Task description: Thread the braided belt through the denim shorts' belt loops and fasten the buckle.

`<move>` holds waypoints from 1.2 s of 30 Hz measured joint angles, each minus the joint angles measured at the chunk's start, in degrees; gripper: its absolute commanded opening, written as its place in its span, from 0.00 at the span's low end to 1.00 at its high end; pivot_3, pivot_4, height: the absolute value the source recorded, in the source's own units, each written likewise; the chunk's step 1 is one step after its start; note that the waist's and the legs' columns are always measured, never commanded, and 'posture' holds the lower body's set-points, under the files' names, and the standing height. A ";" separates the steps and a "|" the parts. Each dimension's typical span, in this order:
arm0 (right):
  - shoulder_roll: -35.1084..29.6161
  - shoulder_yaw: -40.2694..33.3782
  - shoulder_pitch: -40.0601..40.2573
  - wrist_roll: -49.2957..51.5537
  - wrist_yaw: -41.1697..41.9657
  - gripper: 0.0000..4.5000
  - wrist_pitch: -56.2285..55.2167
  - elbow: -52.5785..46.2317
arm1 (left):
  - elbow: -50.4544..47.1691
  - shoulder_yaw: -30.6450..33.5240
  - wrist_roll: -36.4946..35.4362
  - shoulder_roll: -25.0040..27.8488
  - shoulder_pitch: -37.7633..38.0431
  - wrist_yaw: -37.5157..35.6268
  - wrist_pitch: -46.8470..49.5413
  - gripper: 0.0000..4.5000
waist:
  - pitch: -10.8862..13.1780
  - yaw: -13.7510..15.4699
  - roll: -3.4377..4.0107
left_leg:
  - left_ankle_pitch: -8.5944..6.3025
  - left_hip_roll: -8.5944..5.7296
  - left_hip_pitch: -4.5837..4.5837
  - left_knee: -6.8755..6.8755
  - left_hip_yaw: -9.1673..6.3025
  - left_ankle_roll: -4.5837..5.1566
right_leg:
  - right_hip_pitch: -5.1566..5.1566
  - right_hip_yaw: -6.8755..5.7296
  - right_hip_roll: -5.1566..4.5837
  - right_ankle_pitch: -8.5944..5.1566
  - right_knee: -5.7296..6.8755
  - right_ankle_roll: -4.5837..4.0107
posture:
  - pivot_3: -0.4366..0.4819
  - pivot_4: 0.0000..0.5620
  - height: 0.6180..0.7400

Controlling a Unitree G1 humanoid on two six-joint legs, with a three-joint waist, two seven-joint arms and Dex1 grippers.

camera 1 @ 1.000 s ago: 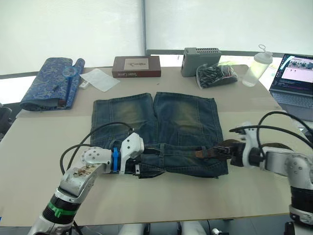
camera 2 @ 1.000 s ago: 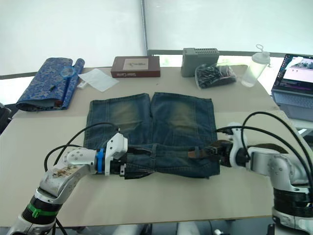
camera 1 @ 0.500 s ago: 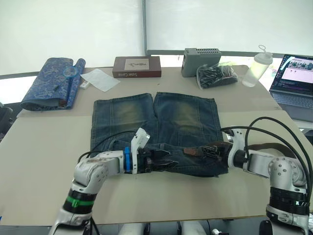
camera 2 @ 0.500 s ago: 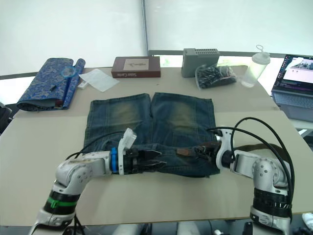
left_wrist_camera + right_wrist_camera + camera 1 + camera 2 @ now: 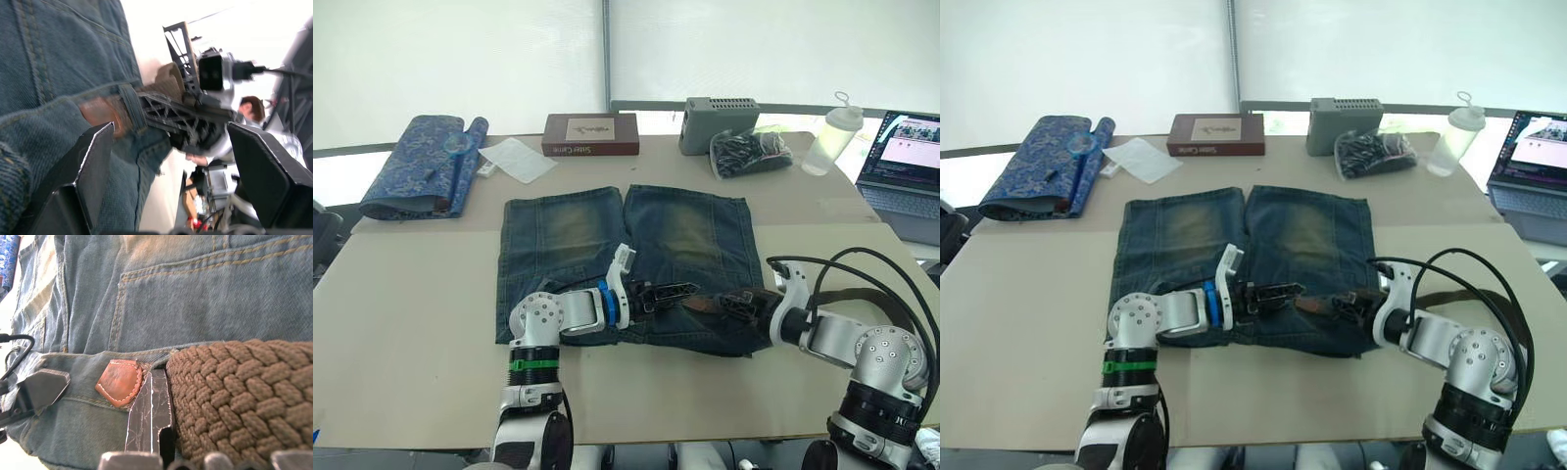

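Observation:
The denim shorts lie flat on the beige table, waistband toward me. My right gripper is at the waistband's right part, shut on the braided belt. The belt's brown leather tip lies on the denim. In the left wrist view that tip passes under a belt loop. My left gripper reaches along the waistband from the left, open, fingers wide apart and facing the right gripper. The rest of the belt trails off to the right behind my right arm. The buckle is out of view.
Along the table's far edge stand a blue patterned rolled cloth, white paper, a brown box, a grey box, a black bag and a clear bottle. A laptop sits far right. A person is in the background.
My left gripper has slid right along the waistband, from about the middle to right of the middle, close to the right gripper. The right gripper has edged left with the belt.

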 measured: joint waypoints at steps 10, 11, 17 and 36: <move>2.25 -0.88 0.15 -0.07 -0.99 0.00 0.89 -0.38 | 2.43 9.27 -5.01 -0.27 -1.09 12.53 6.36 0.86 | -1.48 -1.34 -0.03 | -0.10 0.04 0.53 -0.48 0.04 -0.16 | 0.16 0.22 0.14 -0.07 -0.04 -0.10 | 0.48 0.27 1.00; 2.26 -1.17 0.15 -0.08 -1.00 0.00 0.90 -0.38 | 2.41 8.74 -5.63 0.09 -1.66 13.01 7.12 0.86 | -1.48 -1.40 -0.03 | -0.09 0.04 0.48 -0.48 0.04 -0.17 | 0.10 0.22 0.16 -0.07 -0.03 -0.10 | 0.48 0.27 1.00; 3.14 -1.31 -0.22 -0.36 -1.03 0.00 0.81 -0.55 | -3.13 -2.02 -14.17 18.82 -2.54 -0.99 8.13 0.86 | -1.43 -1.97 0.03 | -0.04 0.03 0.28 -0.59 0.05 -0.32 | -0.27 0.36 0.24 -0.08 0.05 -0.16 | 0.48 0.27 1.00; 3.50 2.59 -0.79 -2.06 -0.41 0.00 -5.73 1.05 | 22.54 -12.65 7.90 22.62 -24.29 -25.47 -12.91 0.86 | -1.24 -1.42 -0.17 | 0.00 -0.04 -0.23 -0.48 0.00 -0.17 | -0.66 0.21 0.14 -0.03 0.06 -0.12 | 0.48 0.27 1.00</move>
